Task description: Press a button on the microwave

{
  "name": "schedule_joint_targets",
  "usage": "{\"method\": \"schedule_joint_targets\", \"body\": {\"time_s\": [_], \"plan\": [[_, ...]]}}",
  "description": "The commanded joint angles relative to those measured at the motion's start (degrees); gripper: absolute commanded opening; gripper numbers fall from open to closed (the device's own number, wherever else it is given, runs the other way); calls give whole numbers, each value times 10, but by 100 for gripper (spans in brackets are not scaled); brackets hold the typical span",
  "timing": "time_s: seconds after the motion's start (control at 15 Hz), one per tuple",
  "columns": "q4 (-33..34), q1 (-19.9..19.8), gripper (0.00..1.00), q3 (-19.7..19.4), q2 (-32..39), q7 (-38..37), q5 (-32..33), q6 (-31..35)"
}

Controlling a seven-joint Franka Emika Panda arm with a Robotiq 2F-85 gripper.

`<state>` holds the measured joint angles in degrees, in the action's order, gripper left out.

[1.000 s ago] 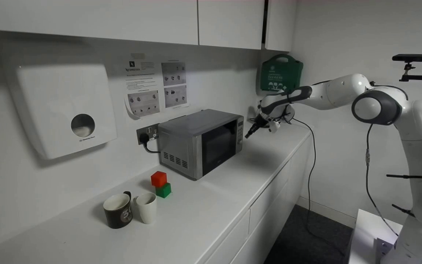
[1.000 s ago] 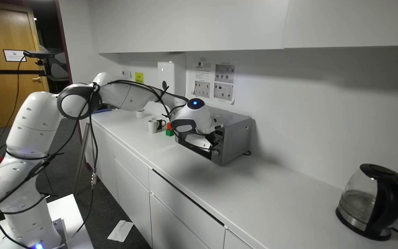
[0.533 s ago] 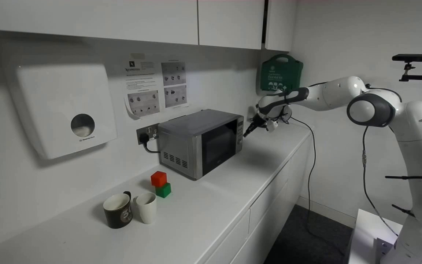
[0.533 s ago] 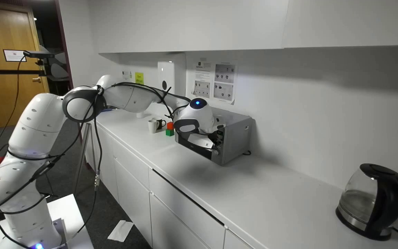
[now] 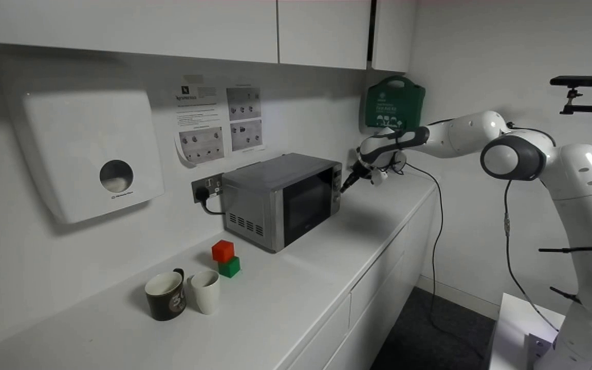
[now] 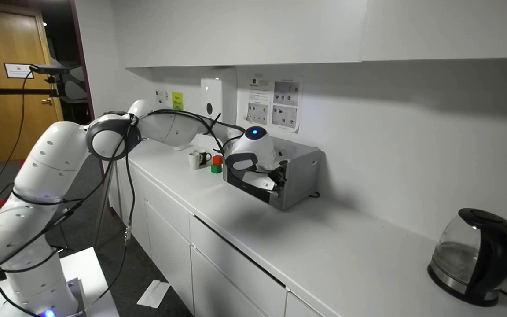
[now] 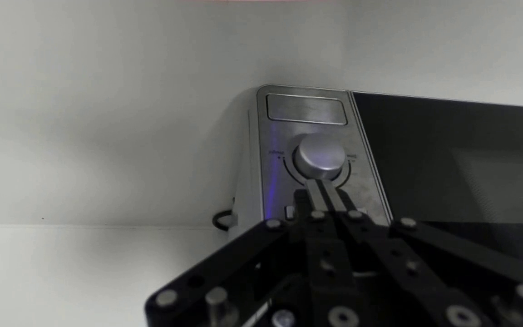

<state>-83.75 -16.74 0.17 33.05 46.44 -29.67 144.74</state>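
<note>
Pointing at the control panel (image 7: 272,190), the gripper (image 7: 321,182) is seen narrow now: its fingers (image 7: 316,195) are pressed side by side, a thin dark line between them. And it is close! The tips are lined up at the edge of a round silver knob (image 7: 319,156), though whether it is touched cannot be told. Just beside them a small pale button (image 7: 289,212) is half seen; beyond the knob a wide rectangular button (image 7: 307,109) is shown, with the dark glass door (image 7: 461,150) set alongside. In both exterior views the microwave (image 5: 281,203) is found on the white counter (image 5: 270,313), near the wall (image 5: 306,118). Farther along, a red cube (image 5: 223,251) is stacked on a green cube (image 5: 229,266), and past those a white mug (image 5: 206,293) and a dark mug (image 5: 165,295) are placed close together. Up on the wall a white dispenser (image 5: 88,139) is mounted; at the back, a wooden door (image 6: 13,81) is picked out.
</note>
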Motion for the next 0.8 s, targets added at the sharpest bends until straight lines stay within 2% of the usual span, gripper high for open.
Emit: {"method": "schedule_joint_targets", "body": {"time_s": [0.0, 0.73], "plan": [[32, -20, 0, 22, 18, -18, 23, 5], [49, -23, 0, 30, 32, -29, 42, 0]]}}
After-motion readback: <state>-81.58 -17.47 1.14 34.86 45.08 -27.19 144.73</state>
